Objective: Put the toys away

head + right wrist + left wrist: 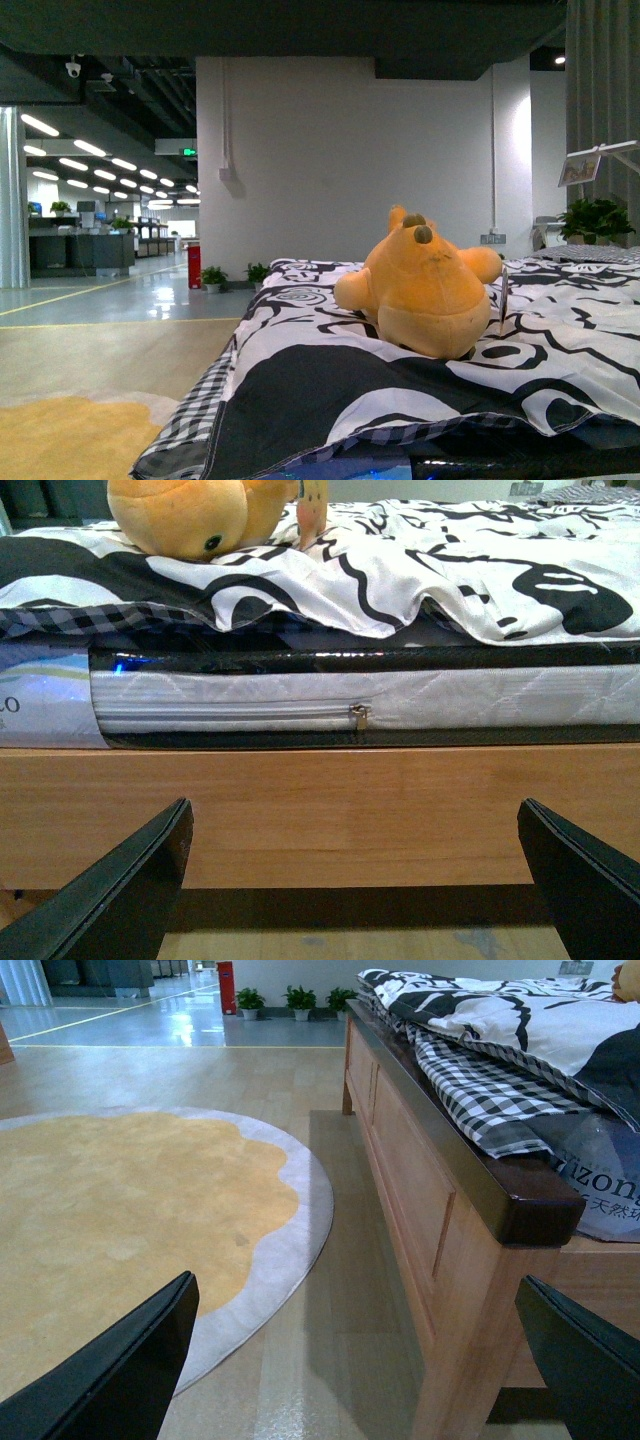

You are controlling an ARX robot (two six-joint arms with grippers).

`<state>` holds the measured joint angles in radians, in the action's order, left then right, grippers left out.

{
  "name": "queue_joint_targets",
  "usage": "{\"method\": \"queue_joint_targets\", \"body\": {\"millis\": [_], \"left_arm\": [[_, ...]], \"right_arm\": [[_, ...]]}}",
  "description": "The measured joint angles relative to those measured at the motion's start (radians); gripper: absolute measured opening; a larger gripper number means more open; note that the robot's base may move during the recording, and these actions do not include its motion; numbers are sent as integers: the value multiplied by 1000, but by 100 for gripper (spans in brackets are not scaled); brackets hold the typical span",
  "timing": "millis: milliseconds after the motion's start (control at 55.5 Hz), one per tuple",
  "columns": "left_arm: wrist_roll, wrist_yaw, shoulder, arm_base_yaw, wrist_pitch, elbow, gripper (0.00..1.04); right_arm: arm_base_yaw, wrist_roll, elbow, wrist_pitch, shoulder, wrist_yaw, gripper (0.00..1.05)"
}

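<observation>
Toy: a soft orange-yellow plush animal (pixel 420 285) lies on top of the bed, resting on the patterned cover (pixel 300 365) close to the near edge. Two brown-tipped nubs show on its head and stubby limbs stick out to each side.
Toy, right wrist view: only its lower part shows, with one shiny black eye, sitting on the cover above the mattress (pixel 300 705).
Left arm: the left gripper (pixel 355 1280) is released, its two dark fingers spread wide with nothing between them. It hangs low beside the corner of the wooden bed frame (pixel 420 1190), over bare floor.
Right arm: the right gripper (pixel 353 802) is also released and empty, facing the wooden side of the bed below the mattress, well apart from the toy.
Bed: the cover is black and white with swirls. Its checked underside hangs over the edge.
Floor: a round yellow rug (pixel 110 1220) with a pale scalloped border lies beside the bed.
Background: a white wall with small potted plants (pixel 213 277) at its foot, and a long hall with ceiling lights.
</observation>
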<state>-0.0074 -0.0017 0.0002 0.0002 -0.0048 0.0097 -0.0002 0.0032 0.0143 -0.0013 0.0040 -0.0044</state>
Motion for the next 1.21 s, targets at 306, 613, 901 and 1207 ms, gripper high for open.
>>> {"method": "queue_joint_targets", "body": {"millis": [306, 613, 901, 1207], "left_arm": [[0, 1, 0, 0, 0, 0, 98], [0, 1, 0, 0, 0, 0, 98], [0, 2, 0, 0, 0, 0, 98], [0, 1, 0, 0, 0, 0, 98]], "right_arm": [[0, 0, 0, 0, 0, 0, 98], [56, 22, 1, -26, 19, 191, 98], [205, 61, 50, 155, 203, 340, 98], [401, 30, 161, 566, 609, 406, 98]]}}
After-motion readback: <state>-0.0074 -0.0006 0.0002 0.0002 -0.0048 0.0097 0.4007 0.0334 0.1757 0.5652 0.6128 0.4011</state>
